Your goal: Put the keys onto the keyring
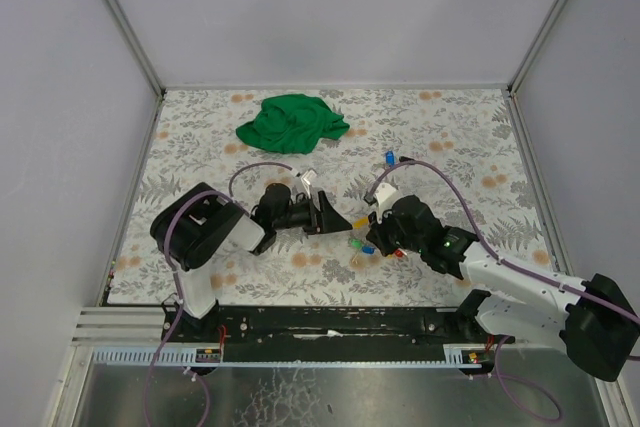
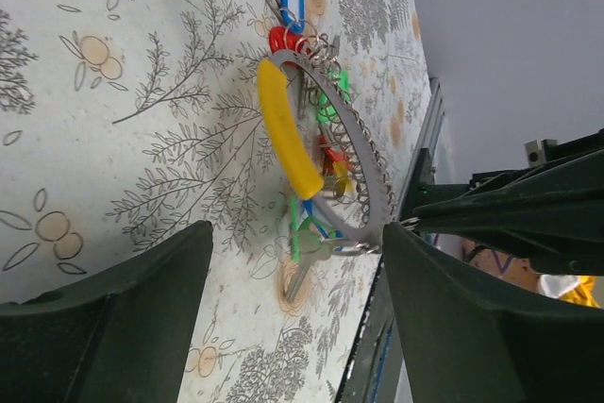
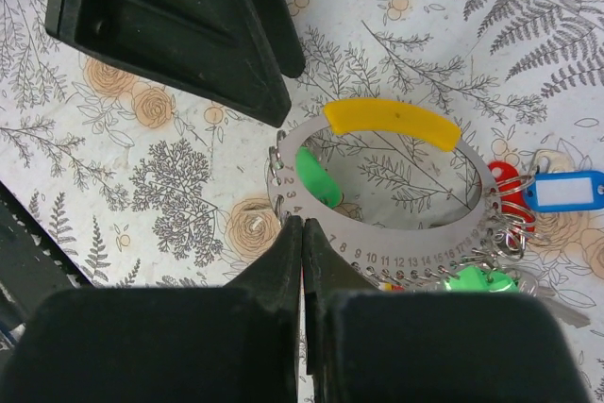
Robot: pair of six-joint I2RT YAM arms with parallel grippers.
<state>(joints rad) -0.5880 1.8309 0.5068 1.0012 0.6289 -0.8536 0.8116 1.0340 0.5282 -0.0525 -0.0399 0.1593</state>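
The keyring (image 3: pixel 377 250) is a flat grey metal loop with numbered holes and a yellow grip (image 3: pixel 392 120). Several keys hang from it on small rings: a green head (image 3: pixel 316 176), a red head (image 3: pixel 505 181) and a blue tag (image 3: pixel 566 191). My right gripper (image 3: pixel 302 224) is shut, its tips pinching the loop's edge near the low numbers. My left gripper (image 2: pixel 297 233) is open and empty, its jaws wide on either side of the loop's near end, with a green key (image 2: pixel 304 257) between them. In the top view the left gripper (image 1: pixel 335 217) and right gripper (image 1: pixel 375 232) meet mid-table.
A crumpled green cloth (image 1: pixel 290 120) lies at the back of the flowered mat. A loose blue tag (image 1: pixel 390 157) lies behind the right gripper. A black rail (image 1: pixel 330 332) runs along the table's near edge, and grey walls close in the sides.
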